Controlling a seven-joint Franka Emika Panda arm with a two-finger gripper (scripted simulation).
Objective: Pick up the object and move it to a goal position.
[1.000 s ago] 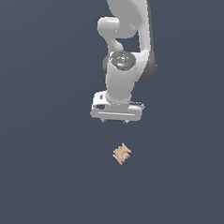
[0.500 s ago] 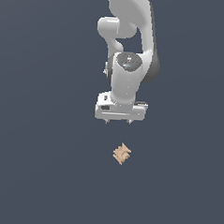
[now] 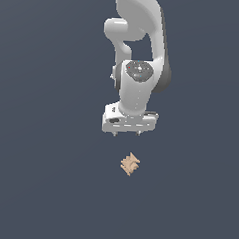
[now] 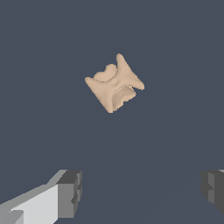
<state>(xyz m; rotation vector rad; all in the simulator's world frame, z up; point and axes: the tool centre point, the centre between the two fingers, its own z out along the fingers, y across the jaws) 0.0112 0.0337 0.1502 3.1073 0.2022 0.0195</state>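
Plain dark slate-blue background everywhere, no visible edges or texture. The white arm [image 3: 140, 57] comes down from the top center of the exterior view, and its gripper [image 3: 126, 133] has the jaws spread wide with nothing between them. The object [image 3: 130, 164], a little tan jagged lump, sits just below the gripper, slightly toward the exterior view's right, not touching it.

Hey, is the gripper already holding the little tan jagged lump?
No. In the wrist view the small tan jagged lump lies on the dark floor, well clear of the open gripper, whose fingers touch nothing.
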